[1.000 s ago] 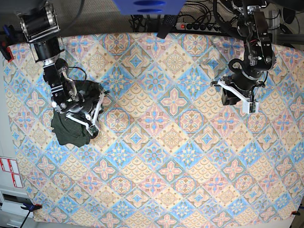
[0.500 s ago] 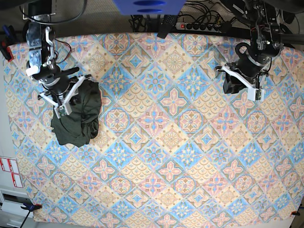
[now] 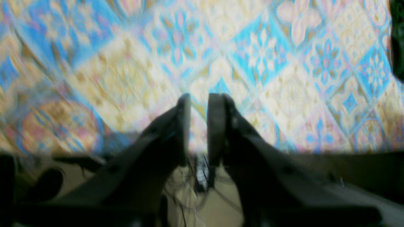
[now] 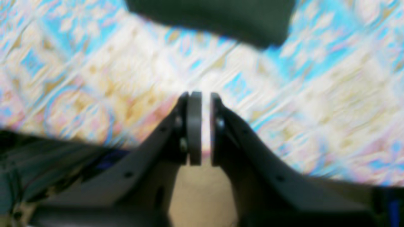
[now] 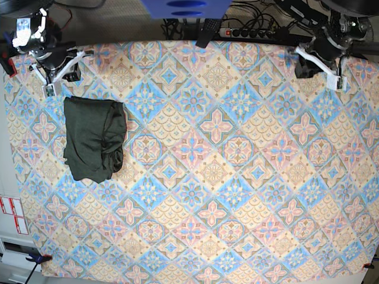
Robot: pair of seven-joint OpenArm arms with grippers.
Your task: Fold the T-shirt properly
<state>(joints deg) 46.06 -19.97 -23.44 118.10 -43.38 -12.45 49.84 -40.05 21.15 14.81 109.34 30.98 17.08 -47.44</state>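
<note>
The T-shirt (image 5: 93, 139) lies folded into a dark olive rectangle on the left of the patterned tablecloth (image 5: 213, 177), with some bunching along its right side. My right gripper (image 5: 59, 74) hovers at the back left corner, just behind the shirt and clear of it. In the right wrist view that gripper (image 4: 202, 94) shows only a thin slit between empty pads, with the T-shirt (image 4: 208, 19) beyond them. My left gripper (image 5: 320, 66) sits at the back right corner, far from the shirt. Up close, the left gripper (image 3: 199, 97) has a narrow gap and holds nothing.
A power strip (image 5: 249, 32) with cables runs along the table's back edge beside a blue object (image 5: 183, 7). Red-and-white labels (image 5: 12, 213) lie off the table's left edge. Clamps pin the cloth at the front corners.
Both arms have pulled back to the table's rear corners. The right gripper left the T-shirt, which stays on the cloth. Both pairs of jaws narrowed.
</note>
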